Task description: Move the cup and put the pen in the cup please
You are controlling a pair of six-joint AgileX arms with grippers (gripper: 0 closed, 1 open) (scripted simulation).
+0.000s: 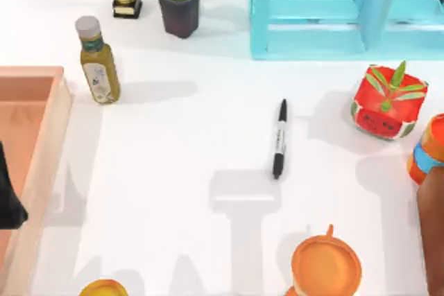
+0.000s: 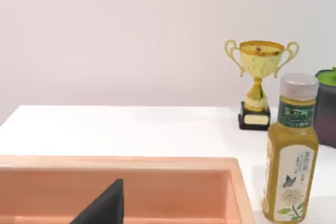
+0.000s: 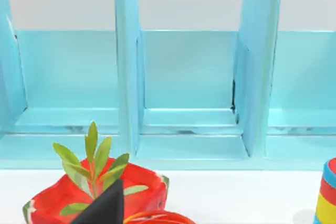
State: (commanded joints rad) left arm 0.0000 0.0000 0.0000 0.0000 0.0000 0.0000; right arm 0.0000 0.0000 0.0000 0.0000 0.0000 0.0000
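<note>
- The pen point(image 1: 279, 139) is lying flat on the white table point(image 1: 173, 171) near its middle, well apart from every container and touched by nothing.
- An olive-grey cup cannot be made out; the orange mug point(image 1: 326, 265) is standing near the front edge, and a banded orange container point(image 1: 430, 149) is sitting at the right edge.
- The left arm is hanging over the peach tray point(image 1: 41, 136) at the table's left; whether its pincer is spread or pressed together cannot be told.
- The right arm is sitting at the right edge near the red watermelon planter point(image 1: 387, 102); its pincer state cannot be told either.
- Judged progress: both steps, moving the cup and inserting the pen, are remaining.
</note>
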